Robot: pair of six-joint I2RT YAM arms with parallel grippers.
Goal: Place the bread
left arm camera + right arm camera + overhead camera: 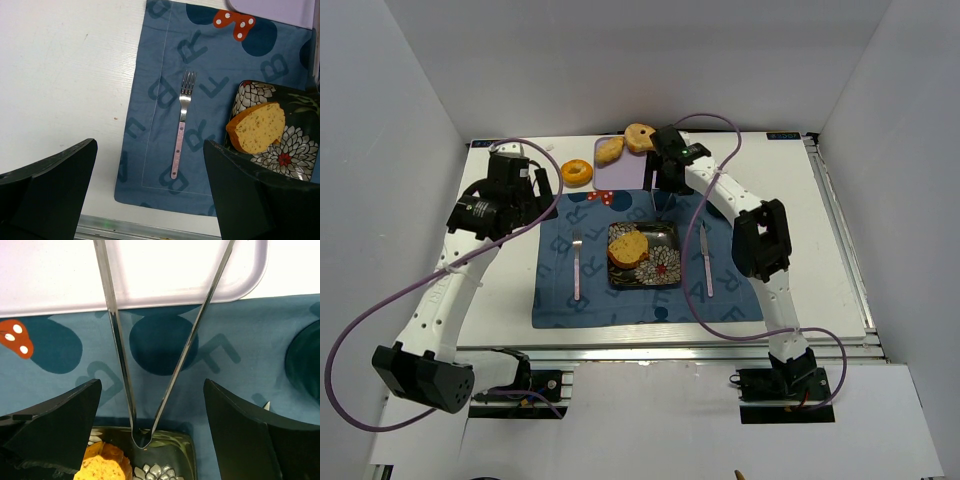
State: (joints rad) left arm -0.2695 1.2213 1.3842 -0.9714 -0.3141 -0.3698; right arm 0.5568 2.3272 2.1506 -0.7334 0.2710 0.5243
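Note:
The bread point(627, 247), a thick golden slice with a brown crust, lies on the left part of the black floral plate point(660, 268). It also shows in the left wrist view point(258, 127) and at the bottom of the right wrist view point(102, 467). My right gripper point(665, 182) point(152, 382) is open above the plate's far edge. Metal tongs point(117, 340) lie between its fingers without touching them, their hinge end over the plate point(170, 455). My left gripper point(535, 195) point(150, 145) is open and empty above the placemat's left part.
A blue lettered placemat point(560, 290) holds a fork point(577, 265), the plate and a knife point(707, 260). A lavender tray point(620, 178) sits behind it with a roll point(610, 150) and a doughnut point(640, 136). Another doughnut point(577, 172) lies to its left. White walls enclose the table.

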